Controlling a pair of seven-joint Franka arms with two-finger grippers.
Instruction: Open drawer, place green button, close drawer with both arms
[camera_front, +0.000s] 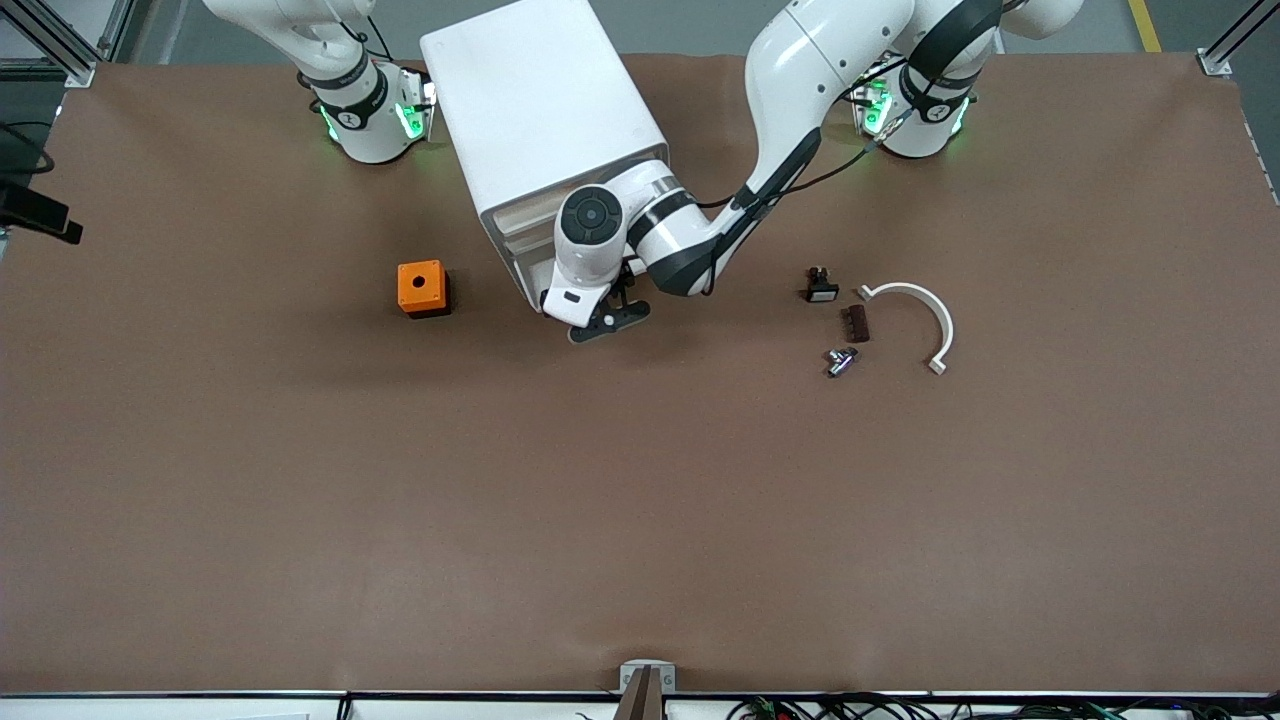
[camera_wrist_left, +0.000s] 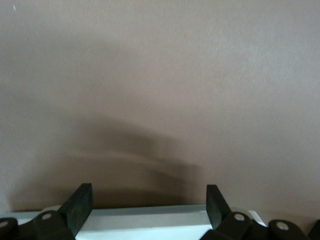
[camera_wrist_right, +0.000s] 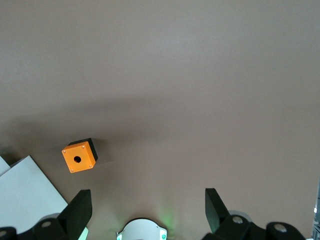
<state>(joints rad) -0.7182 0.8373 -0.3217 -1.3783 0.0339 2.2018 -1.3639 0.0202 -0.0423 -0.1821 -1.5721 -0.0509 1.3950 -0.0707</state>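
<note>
Brown tabletop (camera_front: 640, 520). Orange box (camera_front: 423, 288) toward the right arm's end; right tool (camera_wrist_right: 145, 210) raised, wide, moving. Left tool (camera_front: 607, 318) wide, empty, at white drawer cabinet's (camera_front: 545, 120) front. Button (camera_front: 841, 361) well apart, toward the left arm's end, beside white curved bracket (camera_front: 925, 312).

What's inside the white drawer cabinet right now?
Not visible: the white drawer cabinet looks closed, so its contents are hidden. The open left gripper hangs at its drawer front, partly covering it. The right gripper is moving, open.
</note>
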